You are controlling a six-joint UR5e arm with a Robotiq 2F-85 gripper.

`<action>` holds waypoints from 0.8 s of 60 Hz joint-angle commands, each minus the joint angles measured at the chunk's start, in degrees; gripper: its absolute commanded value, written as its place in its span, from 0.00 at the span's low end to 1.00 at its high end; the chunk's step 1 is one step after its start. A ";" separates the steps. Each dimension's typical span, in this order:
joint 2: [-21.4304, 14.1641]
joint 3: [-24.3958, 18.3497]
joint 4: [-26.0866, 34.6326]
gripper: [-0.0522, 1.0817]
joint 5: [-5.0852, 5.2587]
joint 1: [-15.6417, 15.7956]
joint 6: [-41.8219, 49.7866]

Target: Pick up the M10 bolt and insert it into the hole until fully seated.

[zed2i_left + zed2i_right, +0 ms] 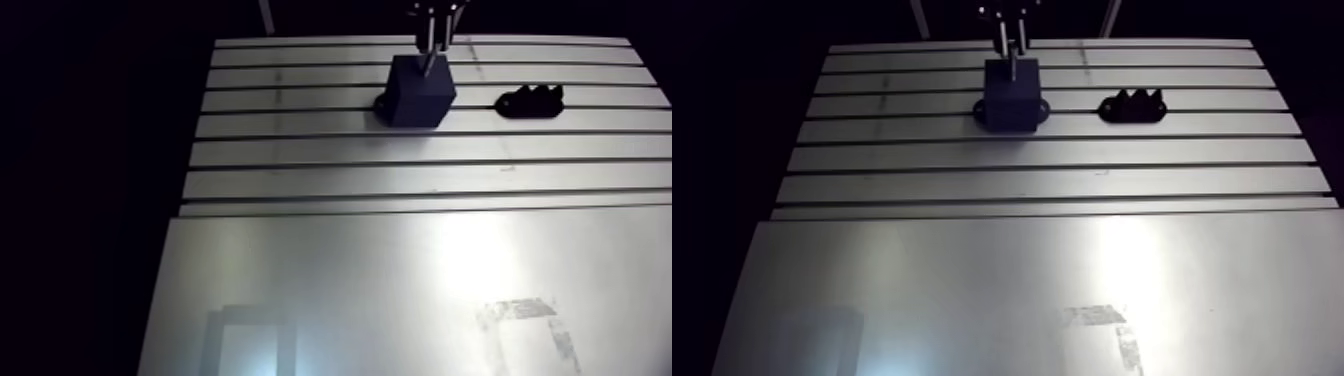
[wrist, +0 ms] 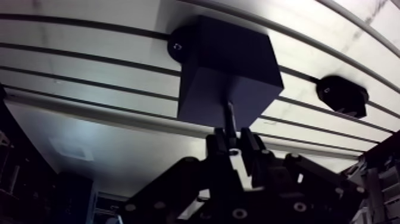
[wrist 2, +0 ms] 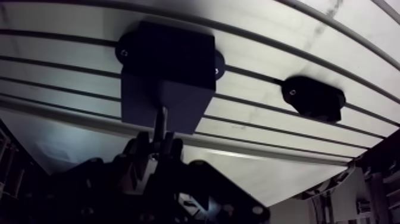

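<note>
The gripper [image 2: 232, 142] comes down over the far part of the slotted table [image 1: 400, 270], and its two fingers [image 2: 250, 146] are clenched on the M10 bolt [image 2: 229, 118]. The bolt's thin metal shank sticks straight out past the fingertips. In the wrist view its tip lies against the near face of the dark block [image 2: 238, 53]. The pictures do not show the hole itself, or whether the tip has gone into it.

The block stands upright across the table's slots, with a rounded mounting ear [image 2: 177, 46] at its foot. In the arm view the gripper hangs directly above the block's top. A low dark holder [image 1: 530, 101] with a notched upper edge lies beside the block on the same band of slots, apart from it and from the gripper
</note>
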 commanded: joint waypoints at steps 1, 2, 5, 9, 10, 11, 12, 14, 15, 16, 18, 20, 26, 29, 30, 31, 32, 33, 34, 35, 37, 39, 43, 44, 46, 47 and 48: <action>0.00 0.00 -0.01 0.99 0.00 0.02 0.00; 0.00 0.00 -0.01 0.99 0.00 0.02 0.00; 0.00 0.00 -0.01 0.99 0.00 0.02 0.00; 0.00 0.16 -0.01 0.99 0.00 0.02 0.00; 0.00 0.18 -0.01 0.99 0.00 0.02 0.00; 0.00 0.18 -0.01 0.99 0.00 0.02 0.00; 0.00 0.18 -0.01 0.99 0.00 0.02 0.00; 0.00 0.18 -0.01 0.99 0.00 0.02 0.00; 0.00 0.18 -0.01 0.99 0.00 0.02 0.00; 0.00 0.25 -0.01 0.99 0.00 0.02 0.00; 0.00 0.26 -0.01 0.99 0.00 0.02 0.00; 0.00 0.27 -0.01 0.99 0.00 0.02 0.00; 0.00 0.27 -0.01 0.99 0.00 0.18 0.00; 0.00 0.27 -0.01 0.99 0.00 0.20 0.00; 0.00 0.19 -0.01 0.99 0.00 0.27 0.00; 0.00 0.19 -0.01 0.99 0.00 0.27 0.00; 0.00 0.18 -0.01 0.99 0.00 0.29 0.00; 0.00 0.18 -0.01 0.99 0.00 0.29 0.00; 0.00 0.18 -0.01 0.99 0.00 0.29 0.00; 0.00 0.18 -0.01 0.99 0.00 0.29 0.00; 0.00 0.10 -0.01 0.99 0.00 0.29 0.00; 0.00 0.00 -0.01 0.99 0.00 0.29 0.00; 0.00 0.09 -0.08 0.97 -0.08 0.29 0.00; 0.00 0.09 -0.08 0.97 -0.08 0.29 0.00; -0.08 0.08 -0.42 0.84 -0.16 0.29 0.00; -0.08 0.08 -0.42 0.84 -0.16 0.29 0.00; -0.09 0.09 -0.45 0.65 -0.17 0.29 -0.07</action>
